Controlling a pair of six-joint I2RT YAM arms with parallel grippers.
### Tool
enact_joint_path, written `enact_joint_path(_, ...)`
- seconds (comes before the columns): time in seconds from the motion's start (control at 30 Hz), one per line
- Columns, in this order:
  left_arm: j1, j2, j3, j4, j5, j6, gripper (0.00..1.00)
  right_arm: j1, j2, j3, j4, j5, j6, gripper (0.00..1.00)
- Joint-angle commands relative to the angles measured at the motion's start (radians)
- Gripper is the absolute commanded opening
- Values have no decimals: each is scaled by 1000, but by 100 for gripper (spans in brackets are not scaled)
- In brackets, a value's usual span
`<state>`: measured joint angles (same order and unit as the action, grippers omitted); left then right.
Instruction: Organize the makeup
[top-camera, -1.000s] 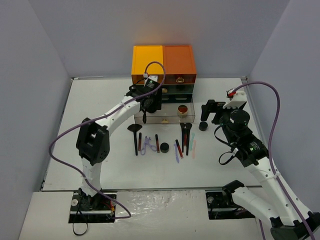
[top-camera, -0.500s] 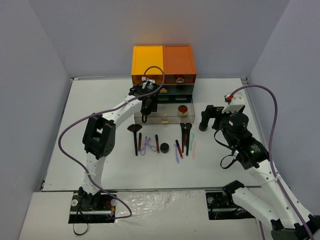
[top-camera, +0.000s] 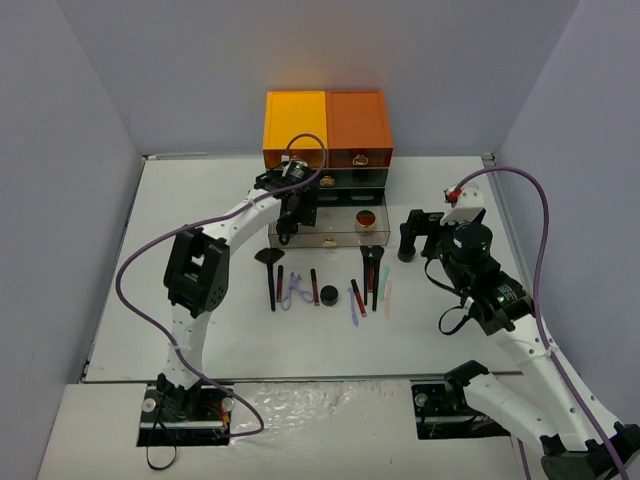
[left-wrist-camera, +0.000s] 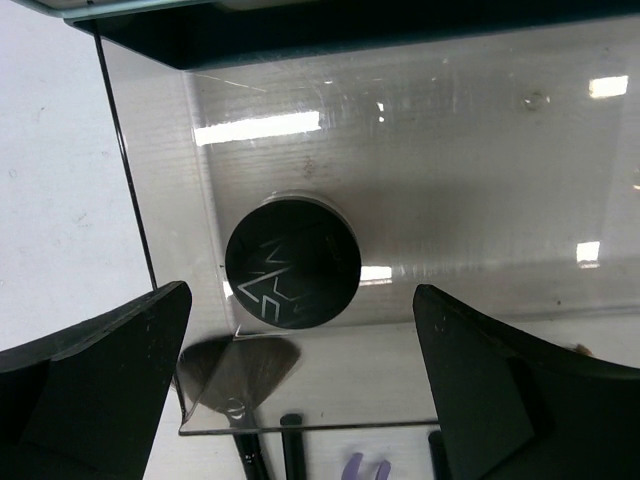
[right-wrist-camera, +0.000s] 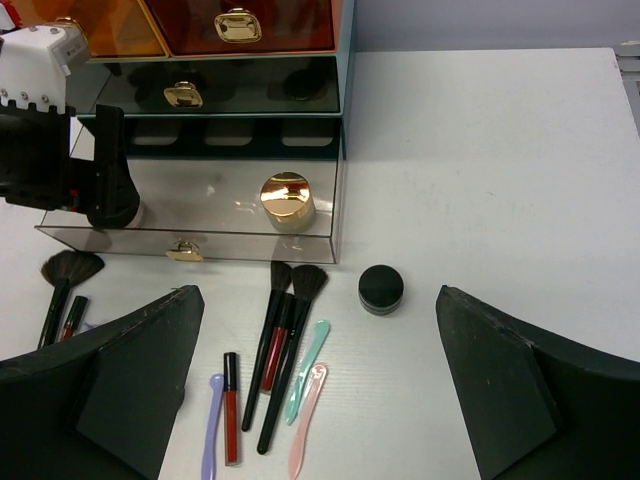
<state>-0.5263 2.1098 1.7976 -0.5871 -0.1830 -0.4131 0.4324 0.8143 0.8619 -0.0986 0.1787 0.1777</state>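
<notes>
Left gripper (left-wrist-camera: 302, 300) hanging wide open over the clear drawer (left-wrist-camera: 480, 150), holding nothing — black jar (left-wrist-camera: 292, 262) sitting on the drawer floor between the jaws. Drop-off looking done — next move calling for lifting straight clear.

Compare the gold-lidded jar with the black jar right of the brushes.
The gold-lidded jar has a shiny gold top; the black jar is dark all over. The gold-lidded jar sits inside the open clear drawer; the black jar sits on the table outside it. Both are round, upright and ungripped.
</notes>
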Motion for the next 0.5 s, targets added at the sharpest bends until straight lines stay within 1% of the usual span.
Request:
enact_joint_path(0.0,-53,-200,-8,11,92,101,94,-6,1,20,48,5,-7,100)
enact_joint_path(0.07,-108,-254,-52,9,119,155,97,-6,-4,24,47,4,-11,100)
enact_joint_path(0.13,-163,-297,-108,9,157,184,97,-6,-14,21,49,-7,-19,100)
enact_joint_path(0.27,-258,-351,-246,36,220,202,97,-6,-32,12,54,-2,-42,100)
enact_joint_path(0.37,-314,-352,-325,48,250,191,97,-6,-35,11,54,7,-55,100)
enact_joint_path(0.47,-338,-328,-355,65,269,172,97,-6,-32,12,56,10,-61,100)
